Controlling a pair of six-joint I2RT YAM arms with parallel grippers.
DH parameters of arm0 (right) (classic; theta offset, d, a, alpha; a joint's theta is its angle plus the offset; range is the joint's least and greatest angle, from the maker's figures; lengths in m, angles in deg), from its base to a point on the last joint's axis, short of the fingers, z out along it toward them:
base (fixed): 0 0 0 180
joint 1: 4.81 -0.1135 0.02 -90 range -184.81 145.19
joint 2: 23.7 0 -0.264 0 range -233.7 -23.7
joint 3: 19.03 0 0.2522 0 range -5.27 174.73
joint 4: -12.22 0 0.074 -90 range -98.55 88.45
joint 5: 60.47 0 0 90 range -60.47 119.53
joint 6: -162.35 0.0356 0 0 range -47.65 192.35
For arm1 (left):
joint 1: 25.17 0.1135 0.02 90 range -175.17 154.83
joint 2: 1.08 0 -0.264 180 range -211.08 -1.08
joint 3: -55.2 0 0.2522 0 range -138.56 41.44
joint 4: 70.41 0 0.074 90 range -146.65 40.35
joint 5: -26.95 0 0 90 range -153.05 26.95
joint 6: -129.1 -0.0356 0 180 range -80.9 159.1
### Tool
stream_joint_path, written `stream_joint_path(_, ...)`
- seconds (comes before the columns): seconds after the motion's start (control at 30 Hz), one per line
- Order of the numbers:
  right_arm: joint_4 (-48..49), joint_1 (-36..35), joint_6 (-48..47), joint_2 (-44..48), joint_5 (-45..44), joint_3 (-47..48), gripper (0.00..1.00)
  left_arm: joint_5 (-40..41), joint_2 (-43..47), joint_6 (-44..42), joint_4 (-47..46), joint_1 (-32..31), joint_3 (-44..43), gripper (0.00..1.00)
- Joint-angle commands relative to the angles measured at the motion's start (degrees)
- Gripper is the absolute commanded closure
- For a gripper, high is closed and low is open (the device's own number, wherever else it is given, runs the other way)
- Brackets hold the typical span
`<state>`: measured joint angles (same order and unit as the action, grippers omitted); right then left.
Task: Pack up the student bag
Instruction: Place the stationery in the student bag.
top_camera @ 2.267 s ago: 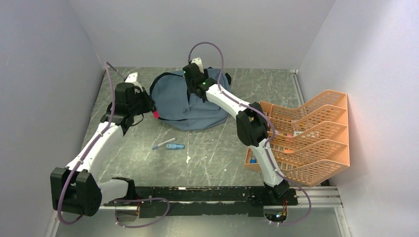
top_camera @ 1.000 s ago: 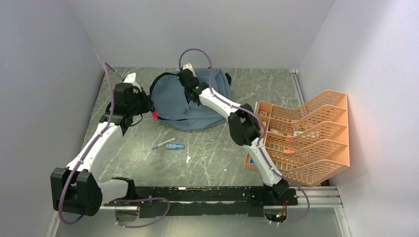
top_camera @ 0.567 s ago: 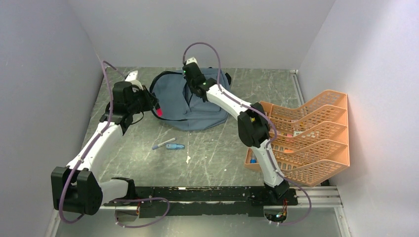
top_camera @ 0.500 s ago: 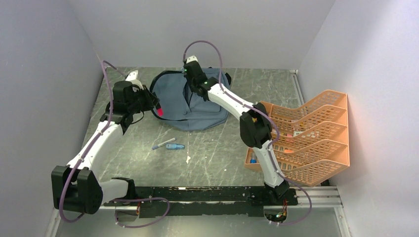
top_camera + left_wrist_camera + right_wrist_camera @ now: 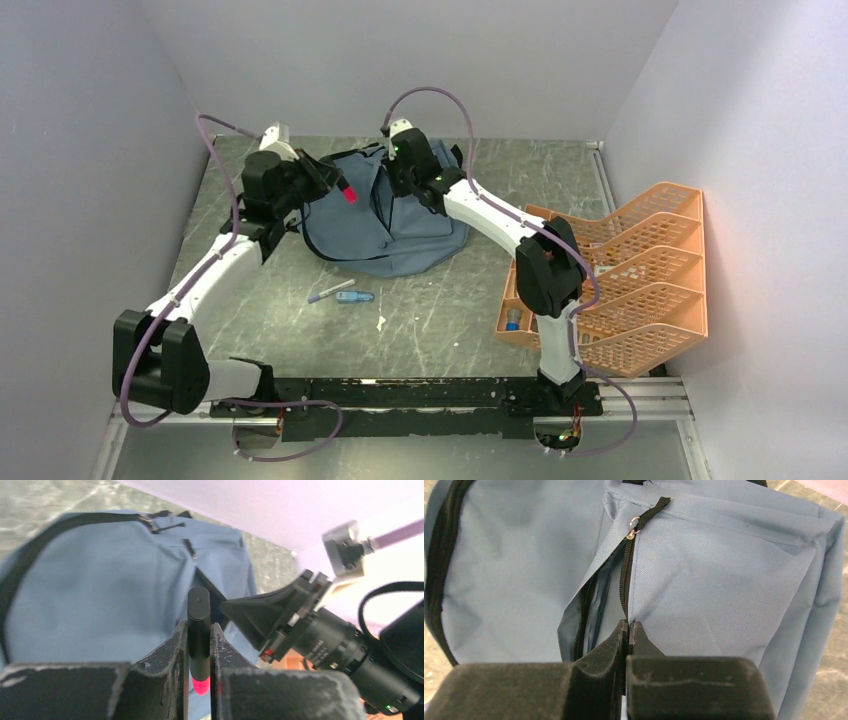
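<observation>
Marker (image 5: 198, 615) raised over student bag (image 5: 400, 225) | right claw (image 5: 628, 630) pinching pocket (image 5: 704, 570) open

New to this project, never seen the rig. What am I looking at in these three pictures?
Two white robot arms are bolted to a table. One picture looks down from above; the other two come from cameras on each wrist. The left tool grips a black pen with a red end. The right tool is shut, pinching the student bag by its open pocket zip. Two small pen-like things lie loose; an orange mesh tray stands on the right.
</observation>
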<state>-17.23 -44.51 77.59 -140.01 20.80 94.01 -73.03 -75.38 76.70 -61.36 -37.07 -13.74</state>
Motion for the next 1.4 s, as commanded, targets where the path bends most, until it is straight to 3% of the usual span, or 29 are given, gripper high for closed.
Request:
stream_joint_path(0.0, 3.1, 0.8, 4.5, 4.4, 6.3, -0.9, 1.00, 6.9, -2.1, 4.0, -15.3, -5.7, 2.7, 0.95)
stream_joint_path(0.47, 7.6, 5.6, 13.6, 5.8, 20.2, -3.4, 1.00, 11.8, -16.2, -0.1, -25.8, -12.0, 0.2, 0.95)
stream_joint_path(1.07, 7.9, 7.1, 15.3, 3.6, 24.6, -2.1, 1.00, 5.1, -27.9, -1.0, -23.7, -16.6, -5.7, 0.95)
stream_joint_path(1.1, 7.8, 7.2, 15.3, 3.6, 24.8, -2.2, 1.00, 4.3, -28.6, -1.3, -22.7, -16.6, -6.6, 0.90)
stream_joint_path(1.2, 7.3, 7.4, 15.0, 3.5, 25.2, -2.3, 1.00, 3.8, -30.6, -2.4, -15.1, -16.7, -11.4, 0.63)
stream_joint_path(1.37, 7.3, 7.6, 14.9, 3.9, 25.2, -3.4, 1.00, 5.3, -29.9, -3.2, -10.3, -16.7, -13.1, 0.41)
